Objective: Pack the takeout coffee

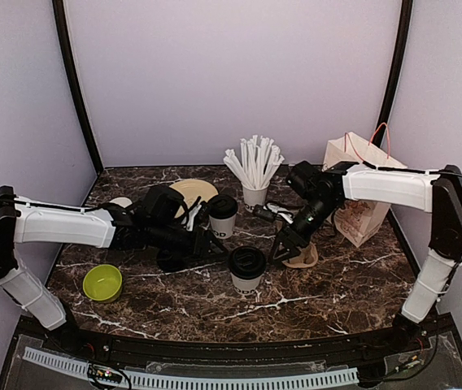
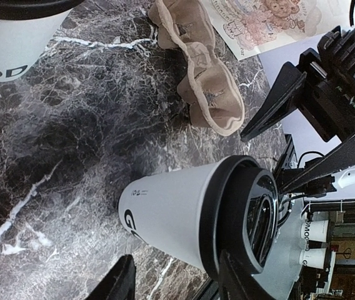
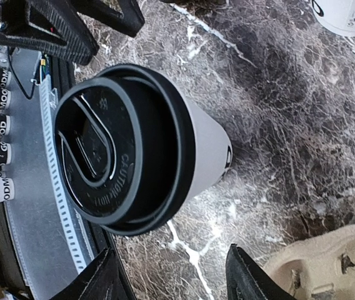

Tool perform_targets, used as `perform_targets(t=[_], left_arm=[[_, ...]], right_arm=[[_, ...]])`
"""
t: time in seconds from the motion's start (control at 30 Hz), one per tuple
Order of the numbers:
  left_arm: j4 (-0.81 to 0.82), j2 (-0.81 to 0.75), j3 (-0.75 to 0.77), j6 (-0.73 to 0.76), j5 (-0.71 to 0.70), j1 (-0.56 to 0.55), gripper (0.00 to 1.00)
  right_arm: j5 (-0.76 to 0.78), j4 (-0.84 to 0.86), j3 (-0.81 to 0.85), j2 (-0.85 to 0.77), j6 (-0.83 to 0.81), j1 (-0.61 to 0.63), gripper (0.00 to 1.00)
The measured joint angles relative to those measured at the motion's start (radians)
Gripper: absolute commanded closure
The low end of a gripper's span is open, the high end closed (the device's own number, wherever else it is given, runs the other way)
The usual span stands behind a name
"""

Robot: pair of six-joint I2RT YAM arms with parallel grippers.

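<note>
A dark marble worktop (image 1: 174, 305) is carrying two takeout coffees, each a small white paper cup with black lettering and a round black lid. The front coffee cup (image 1: 247, 269) is standing upright near the middle of the worktop, between the tips of the two arms. The back coffee cup (image 1: 222, 214) is standing upright a little behind it and to the left, near a white cup of straws (image 1: 254, 175). Both coffees are sitting on the bare worktop. The left gripper (image 1: 213, 245) is reaching in low from the left and pointing at the front coffee cup. Its jaws are standing parted and holding nothing, with the cup lying just beyond the fingertips in the left wrist view. The right gripper (image 1: 281, 252) is angling down from the right, near the same cup. Its jaws are also standing wide and holding nothing, and its fingertips are hanging close by the left end of a cardboard cup carrier (image 1: 306, 258); whether they are touching it cannot be told. The carrier is lying on the worktop to the right of the front coffee cup, apart from it. A white paper bag (image 1: 363, 199) with red string handles is standing at the back right, behind the carrier. A lime green bowl (image 1: 102, 282) is sitting at the front left, well apart from the cups.
</note>
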Motion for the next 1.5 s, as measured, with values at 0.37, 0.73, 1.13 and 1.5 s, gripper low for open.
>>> perform_targets(t=[0.37, 0.73, 1.13, 1.5], left_arm=[[0.024, 0.028, 0.0, 0.0, 0.034, 0.0, 0.52], [0.04, 0.061, 0.016, 0.0, 0.053, 0.0, 0.52], [0.052, 0.134, 0.047, -0.021, 0.083, 0.021, 0.64], [0.095, 0.148, 0.03, 0.002, 0.093, 0.025, 0.65]], right_arm=[[-0.068, -0.001, 0.041, 0.042, 0.006, -0.002, 0.42], [-0.101, -0.003, 0.059, 0.085, 0.025, -0.007, 0.49], [-0.183, -0.02, 0.076, 0.148, 0.093, -0.019, 0.56], [-0.238, -0.038, 0.083, 0.171, 0.089, -0.032, 0.46]])
